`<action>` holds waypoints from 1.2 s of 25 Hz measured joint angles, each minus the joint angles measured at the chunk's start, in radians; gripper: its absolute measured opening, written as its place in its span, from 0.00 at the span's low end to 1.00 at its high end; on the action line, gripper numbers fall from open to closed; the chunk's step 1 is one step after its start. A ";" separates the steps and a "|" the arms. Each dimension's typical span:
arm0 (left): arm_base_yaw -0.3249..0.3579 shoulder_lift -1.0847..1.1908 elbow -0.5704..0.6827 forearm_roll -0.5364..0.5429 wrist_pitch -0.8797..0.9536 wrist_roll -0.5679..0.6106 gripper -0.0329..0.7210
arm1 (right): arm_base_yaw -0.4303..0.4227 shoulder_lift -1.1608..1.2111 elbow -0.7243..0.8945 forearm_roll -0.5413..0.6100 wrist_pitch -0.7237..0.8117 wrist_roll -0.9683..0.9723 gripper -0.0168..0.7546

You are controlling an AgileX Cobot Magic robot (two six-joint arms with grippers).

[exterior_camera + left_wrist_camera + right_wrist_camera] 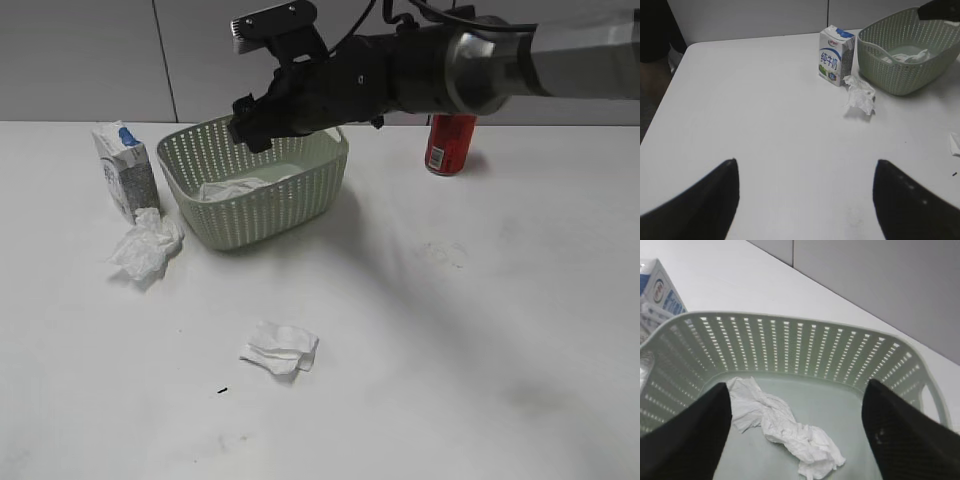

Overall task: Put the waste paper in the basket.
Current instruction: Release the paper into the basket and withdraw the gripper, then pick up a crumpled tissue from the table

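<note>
Exterior view, carton (125,168): stands upright left of the basket.
Wad beside it (148,246): loose on the table.
Basket (300,205): holds one wad (785,427).
Right gripper (247,123): spread empty above it.
Left gripper (805,195): parted, holding nothing.
Front wad (281,349): awaits pickup.

Right tool (795,435) hangs with fingers spread and nothing between them; left tool (805,200) likewise spread wide
</note>
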 joint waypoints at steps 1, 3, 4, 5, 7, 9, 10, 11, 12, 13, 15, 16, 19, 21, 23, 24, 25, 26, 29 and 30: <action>0.000 0.000 0.000 0.001 0.000 0.000 0.86 | 0.000 -0.016 0.000 -0.002 0.023 0.000 0.82; 0.000 0.000 0.000 0.001 0.000 0.000 0.85 | 0.000 -0.058 0.000 -0.009 0.081 -0.001 0.82; 0.000 0.000 0.000 0.001 0.000 0.000 0.84 | 0.000 -0.084 0.000 -0.020 0.125 -0.001 0.82; 0.000 0.000 0.000 0.001 0.000 0.000 0.83 | 0.000 -0.107 -0.001 -0.038 0.175 -0.001 0.82; 0.000 0.000 0.000 0.005 -0.002 0.000 0.82 | 0.000 -0.160 -0.004 -0.087 0.290 -0.001 0.81; 0.000 0.024 -0.008 0.008 -0.002 0.000 0.81 | 0.000 -0.204 -0.006 -0.146 0.430 -0.001 0.80; 0.000 0.045 -0.014 0.008 -0.002 0.000 0.81 | -0.003 -0.225 -0.006 -0.166 0.488 -0.001 0.79; 0.000 0.072 -0.023 0.008 -0.002 0.000 0.81 | -0.007 -0.242 -0.006 -0.189 0.560 -0.001 0.79; 0.000 0.120 -0.037 0.008 -0.002 0.007 0.81 | -0.015 -0.253 -0.006 -0.207 0.632 0.001 0.79; 0.000 0.169 -0.049 0.008 -0.002 0.018 0.81 | -0.028 -0.264 -0.006 -0.218 0.701 0.006 0.79; 0.000 0.262 -0.077 0.008 -0.005 0.048 0.81 | -0.071 -0.278 -0.006 -0.227 0.818 0.022 0.79; 0.000 0.332 -0.094 0.008 -0.013 0.060 0.81 | -0.103 -0.281 -0.006 -0.229 0.880 0.024 0.79; -0.017 0.498 -0.136 -0.003 -0.053 0.069 0.81 | -0.217 -0.282 -0.006 -0.222 1.026 0.034 0.79; -0.036 0.610 -0.174 -0.017 -0.074 0.072 0.81 | -0.306 -0.291 0.008 -0.186 1.053 0.039 0.79; -0.055 0.740 -0.218 -0.024 -0.077 0.073 0.81 | -0.382 -0.308 0.036 -0.145 1.064 0.041 0.79; -0.062 0.804 -0.245 -0.026 -0.076 0.073 0.81 | -0.421 -0.321 0.058 -0.131 1.065 0.041 0.79; -0.064 0.859 -0.275 -0.027 -0.072 0.076 0.81 | -0.450 -0.338 0.086 -0.110 1.066 0.043 0.79; -0.064 0.924 -0.306 -0.029 -0.067 0.080 0.81 | -0.482 -0.354 0.119 -0.093 1.066 0.043 0.79; -0.071 1.097 -0.398 -0.034 -0.052 0.083 0.81 | -0.547 -0.428 0.237 -0.068 1.058 0.043 0.79; -0.078 1.143 -0.426 -0.036 -0.048 0.083 0.81 | -0.560 -0.459 0.278 -0.065 1.045 0.043 0.79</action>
